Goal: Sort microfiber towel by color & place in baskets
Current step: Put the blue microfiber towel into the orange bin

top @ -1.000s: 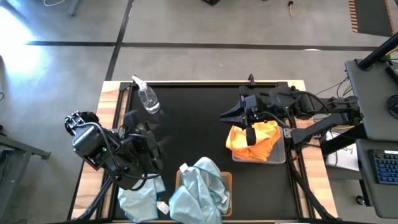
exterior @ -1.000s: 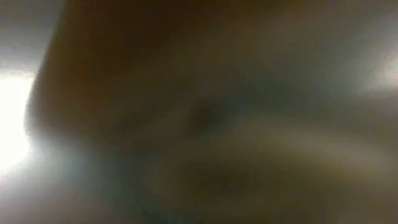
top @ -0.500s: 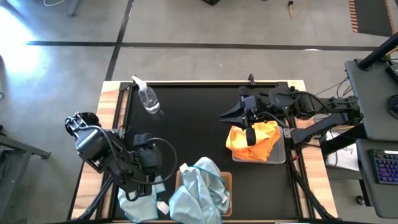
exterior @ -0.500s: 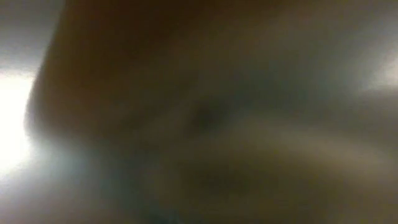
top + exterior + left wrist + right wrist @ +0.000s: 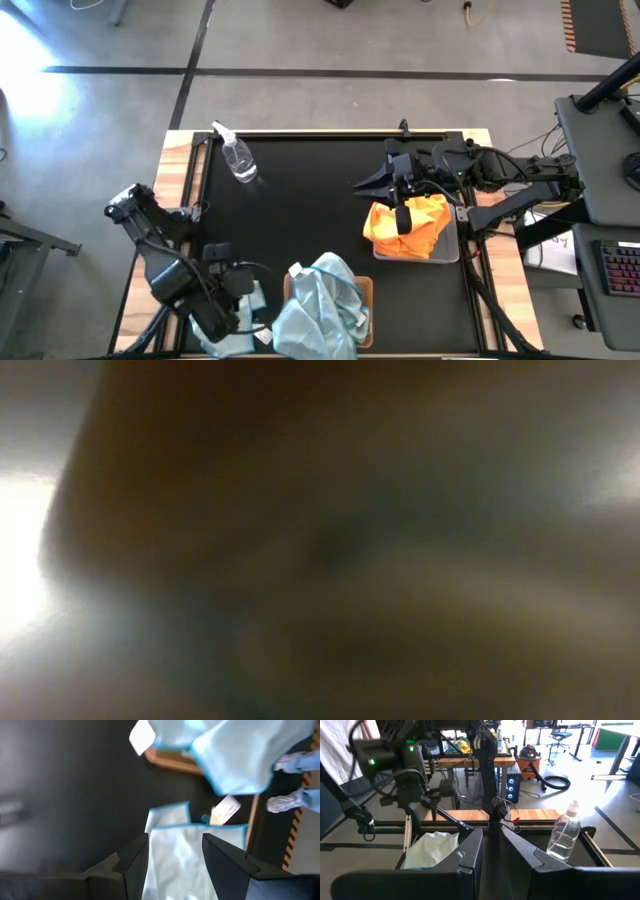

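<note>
Left gripper [image 5: 243, 303] has swung toward 6 o'clock since a second ago, now over the loose blue towel [image 5: 222, 328] at the table's 7 o'clock corner, fingers [image 5: 134, 860] spread astride it. Blue pile fills the brown basket [image 5: 364, 290] at 3 o'clock of it. Right gripper [image 5: 402, 217], fingers nearly together, hovers high over orange towels [image 5: 425, 225] in the grey basket [image 5: 450, 250]

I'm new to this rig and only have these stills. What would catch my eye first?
Probably the bright orange towels heaped in the grey basket on the right, with the right gripper hovering over them. Next, the pale blue towels piled over the tan basket at the near edge, and the left gripper, open, straddling a loose blue towel flat on the black mat beside it.
</note>
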